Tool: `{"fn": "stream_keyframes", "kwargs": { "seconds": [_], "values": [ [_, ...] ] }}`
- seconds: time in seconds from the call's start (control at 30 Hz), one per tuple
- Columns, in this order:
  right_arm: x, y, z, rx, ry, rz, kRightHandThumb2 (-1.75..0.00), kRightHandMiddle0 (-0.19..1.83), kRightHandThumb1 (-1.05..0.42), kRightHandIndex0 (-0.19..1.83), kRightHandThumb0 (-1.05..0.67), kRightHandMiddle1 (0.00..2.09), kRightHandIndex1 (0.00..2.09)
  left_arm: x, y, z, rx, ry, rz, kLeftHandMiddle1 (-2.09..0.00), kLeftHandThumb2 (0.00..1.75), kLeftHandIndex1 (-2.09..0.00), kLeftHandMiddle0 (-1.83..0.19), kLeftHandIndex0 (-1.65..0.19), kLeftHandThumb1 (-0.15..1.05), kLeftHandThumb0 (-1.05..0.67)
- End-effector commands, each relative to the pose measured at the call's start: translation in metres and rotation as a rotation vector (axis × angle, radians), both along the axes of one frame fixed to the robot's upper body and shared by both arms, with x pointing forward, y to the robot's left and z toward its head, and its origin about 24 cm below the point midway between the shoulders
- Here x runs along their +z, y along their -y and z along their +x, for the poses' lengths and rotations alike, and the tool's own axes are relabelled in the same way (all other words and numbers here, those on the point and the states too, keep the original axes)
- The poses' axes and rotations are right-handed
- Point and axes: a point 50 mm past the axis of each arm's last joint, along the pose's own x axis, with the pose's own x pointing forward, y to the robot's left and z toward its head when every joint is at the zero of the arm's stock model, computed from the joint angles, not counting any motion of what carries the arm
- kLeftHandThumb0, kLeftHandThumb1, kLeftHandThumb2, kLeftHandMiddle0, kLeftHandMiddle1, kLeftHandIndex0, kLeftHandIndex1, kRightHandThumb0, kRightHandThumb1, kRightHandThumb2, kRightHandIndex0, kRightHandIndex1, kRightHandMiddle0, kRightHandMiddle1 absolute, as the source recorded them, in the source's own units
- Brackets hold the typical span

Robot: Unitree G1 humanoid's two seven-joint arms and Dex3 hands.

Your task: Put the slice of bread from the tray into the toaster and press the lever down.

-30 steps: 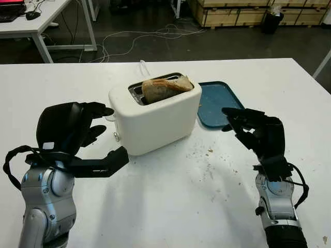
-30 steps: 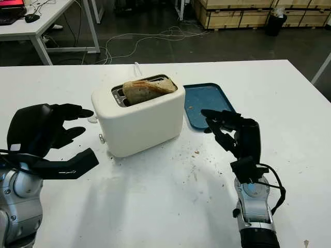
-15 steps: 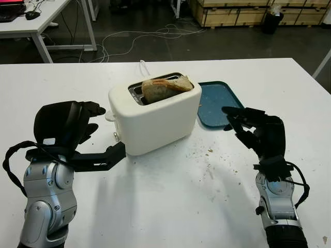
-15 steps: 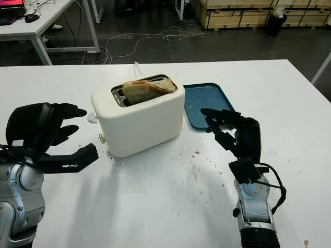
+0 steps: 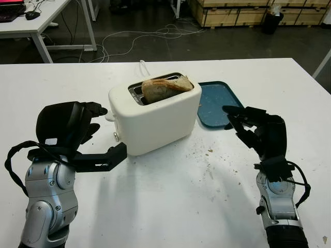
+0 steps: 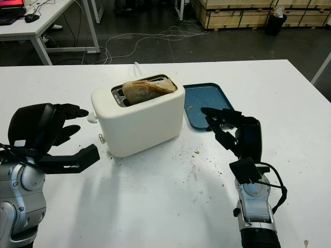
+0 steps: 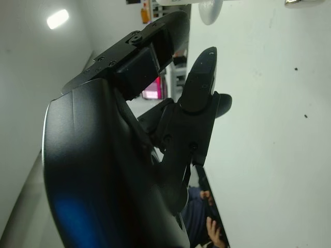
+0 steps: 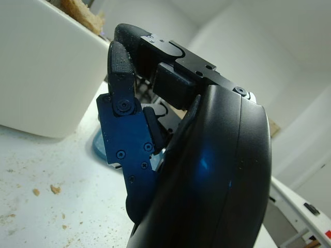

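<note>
A white toaster (image 5: 155,116) stands mid-table with a slice of bread (image 5: 165,86) sticking up out of its slot. Its white lever knob (image 5: 109,116) juts from the left end, high up. My left hand (image 5: 88,135) is open just left of the toaster, its upper fingers beside the lever knob and its thumb reaching toward the toaster's lower end. The blue tray (image 5: 217,102) lies bare behind the toaster's right end. My right hand (image 5: 245,124) is shut, held upright right of the toaster near the tray's front edge.
Crumbs are scattered over the white table (image 5: 170,201) in front of the toaster. A white cord (image 5: 141,66) runs off behind the toaster. Beyond the far edge are a floor with cables, another desk (image 5: 41,20) and wooden crates (image 5: 232,13).
My left hand drew back leftward and lowered slightly from the toaster's lever end, then crept a little toward it again. The right hand, toaster and bread stayed put.
</note>
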Motion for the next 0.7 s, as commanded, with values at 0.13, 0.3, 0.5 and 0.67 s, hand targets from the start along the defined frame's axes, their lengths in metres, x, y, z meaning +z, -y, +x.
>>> {"fn": "stream_keyframes", "kwargs": {
  "seconds": [0.13,0.3,0.5,0.67],
  "values": [
    [0.0,0.001,-0.001,0.004,0.02,0.021,-0.2,1.27,-0.92,0.94,-0.42,0.01,1.2,-0.003,0.001,0.004,-0.018,-0.014,-0.02,-0.67,0.0,0.0,-1.26,-1.01,0.91,-0.23],
    [0.0,0.001,-0.002,0.004,0.017,0.031,-0.2,1.27,-0.92,0.95,-0.43,0.01,1.23,-0.009,-0.002,0.009,-0.005,-0.04,-0.031,-0.66,0.0,0.0,-1.25,-1.0,0.92,-0.22],
    [-0.001,0.002,-0.002,-0.006,0.002,0.033,-0.2,1.27,-0.92,0.92,-0.43,0.01,1.25,-0.016,-0.005,0.014,0.003,-0.071,-0.034,-0.66,0.01,0.0,-1.24,-0.98,0.92,-0.2],
    [-0.001,0.002,-0.002,-0.009,0.003,0.03,-0.2,1.27,-0.92,0.92,-0.44,0.01,1.23,-0.017,-0.005,0.015,0.003,-0.072,-0.03,-0.86,0.01,0.0,-1.16,-0.99,0.92,-0.21]
  ]
}}
